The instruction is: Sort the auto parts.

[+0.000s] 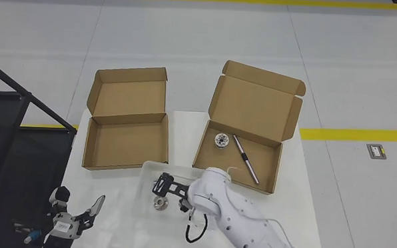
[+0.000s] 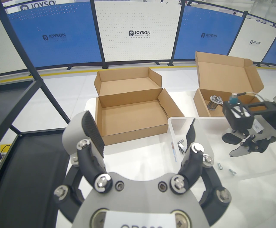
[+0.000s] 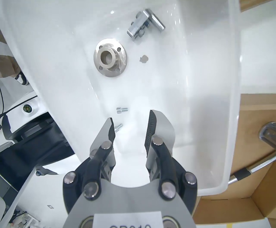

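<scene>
Right end effector, jaws apart and holding nothing, poised above the white plastic tray, which stands on the bench in front of the left box and the right box, both of open cardboard. Left end effector, likewise spread and unloaded, off to the left of the tray.

Unsorted parts on the tray floor:
- **Flanged hub**, flat on its disc, raised collar upward.
- **Chrome fitting**, on its side, apart from the hub.
- **First bolt** and **second bolt**, the latter just beside one finger of the right end effector.

The right box already holds a round part and a long rod.

Handling, as judged:
- All parts appear to be rigid metal, not fragile, and probably dense for their bulk.
- The hub's thin disc offers no purchase from above, so the collar is the likely hold, pinched across its width.
- The polished fitting looks slippery and uneven; its squarer body seems safer than the rounded ends.
- The bolts are light, apt to roll on the smooth tray, and best closed on across the shank, square to the axis
</scene>
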You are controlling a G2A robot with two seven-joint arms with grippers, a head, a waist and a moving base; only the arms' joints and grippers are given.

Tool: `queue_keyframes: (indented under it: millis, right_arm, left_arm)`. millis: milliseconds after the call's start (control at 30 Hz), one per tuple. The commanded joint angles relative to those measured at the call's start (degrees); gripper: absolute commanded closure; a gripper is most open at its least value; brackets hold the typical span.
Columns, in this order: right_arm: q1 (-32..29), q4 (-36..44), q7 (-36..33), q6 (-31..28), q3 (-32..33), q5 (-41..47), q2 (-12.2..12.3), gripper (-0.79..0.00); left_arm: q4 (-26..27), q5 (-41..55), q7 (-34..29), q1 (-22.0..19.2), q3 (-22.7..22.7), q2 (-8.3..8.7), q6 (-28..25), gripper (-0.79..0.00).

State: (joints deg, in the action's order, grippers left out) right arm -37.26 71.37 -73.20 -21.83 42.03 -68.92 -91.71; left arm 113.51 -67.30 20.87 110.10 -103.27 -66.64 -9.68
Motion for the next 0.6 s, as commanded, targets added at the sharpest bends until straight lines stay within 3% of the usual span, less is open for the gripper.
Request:
queue_keyframes:
  millis: [0, 567]
  right_arm:
    - [1.1, -2.2, -0.2, 0.7, -1.3, 0.6, -0.6, -0.339]
    - [4.7, -12.3, -0.4, 0.9, -7.1, 4.0, -4.0, -0.345]
  left_arm:
    - [0.0, 0.0, 0.0, 0.0, 0.0, 0.00, 0.0, -0.785]
    - [0.0, 0.0, 0.0, 0.0, 0.0, 0.00, 0.0, -0.785]
